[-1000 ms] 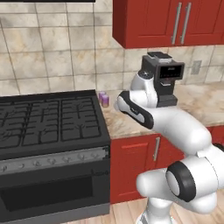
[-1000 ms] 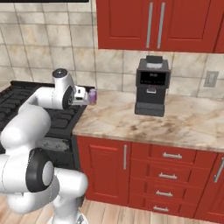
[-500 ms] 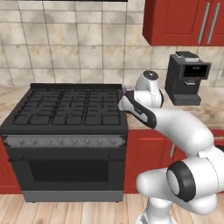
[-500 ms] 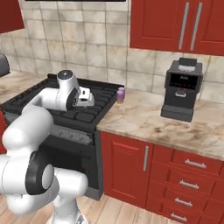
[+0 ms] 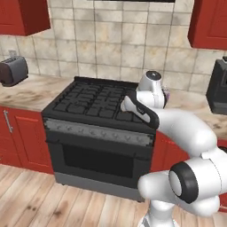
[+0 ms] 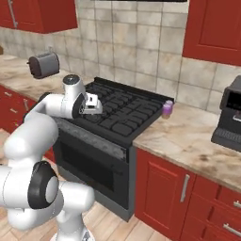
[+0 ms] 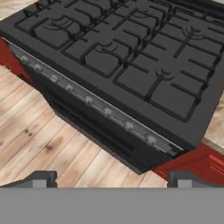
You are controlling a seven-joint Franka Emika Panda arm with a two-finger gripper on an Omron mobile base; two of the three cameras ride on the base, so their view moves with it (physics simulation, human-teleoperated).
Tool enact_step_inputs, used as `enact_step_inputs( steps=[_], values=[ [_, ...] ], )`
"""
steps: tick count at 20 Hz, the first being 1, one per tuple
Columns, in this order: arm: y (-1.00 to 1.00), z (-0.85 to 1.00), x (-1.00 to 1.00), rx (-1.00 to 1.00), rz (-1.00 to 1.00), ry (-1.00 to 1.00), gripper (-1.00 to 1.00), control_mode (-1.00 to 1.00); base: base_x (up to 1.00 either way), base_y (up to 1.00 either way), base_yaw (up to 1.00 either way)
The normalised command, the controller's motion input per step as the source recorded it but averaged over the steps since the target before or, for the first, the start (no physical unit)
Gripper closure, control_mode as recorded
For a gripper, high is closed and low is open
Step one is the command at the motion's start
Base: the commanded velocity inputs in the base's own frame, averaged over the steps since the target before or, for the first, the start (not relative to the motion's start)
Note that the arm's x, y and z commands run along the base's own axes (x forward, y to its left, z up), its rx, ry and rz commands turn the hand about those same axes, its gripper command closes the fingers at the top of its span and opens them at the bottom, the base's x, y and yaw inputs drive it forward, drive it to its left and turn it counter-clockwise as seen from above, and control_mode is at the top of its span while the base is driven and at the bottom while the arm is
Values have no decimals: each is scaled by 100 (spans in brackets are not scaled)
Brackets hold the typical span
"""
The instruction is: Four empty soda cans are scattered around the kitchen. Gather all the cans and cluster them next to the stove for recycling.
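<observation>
Two purple soda cans stand on the beige counter just right of the stove [image 6: 117, 115], close to the tiled wall. In the left base view a can [image 5: 166, 94] peeks out from behind my wrist. The stove [image 5: 95, 106] is a wide black range with iron grates and a grey knob strip [image 7: 87, 100]. My gripper [image 7: 113, 178] is open with nothing between its fingertips [image 7: 43, 178]. It hovers over the stove's front right part, well left of the cans.
A grey toaster [image 6: 43, 64] sits on the counter left of the stove. A dark coffee machine [image 6: 229, 117] stands at the far right. Red cabinets [image 6: 179, 188] run below the counter, with wooden floor [image 7: 48, 135] in front.
The whole picture has shifted: the base has turned left, so the stove now sits mid-view and the coffee machine lies at the right edge. The gripper has stayed open.
</observation>
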Motion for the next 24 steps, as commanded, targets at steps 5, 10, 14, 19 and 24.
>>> enact_step_inputs(
  steps=[5,10,14,19,24],
  values=[
    [0,0,0,0,0,0,-100,100,-7,9,46],
    [0,0,0,0,0,0,-100,100,-1,14,46],
    [0,0,0,0,0,0,-100,100,0,13,46],
    [0,0,0,0,0,0,-100,100,-1,14,44],
    [0,0,0,0,0,0,-100,100,-4,15,41]
  ],
)
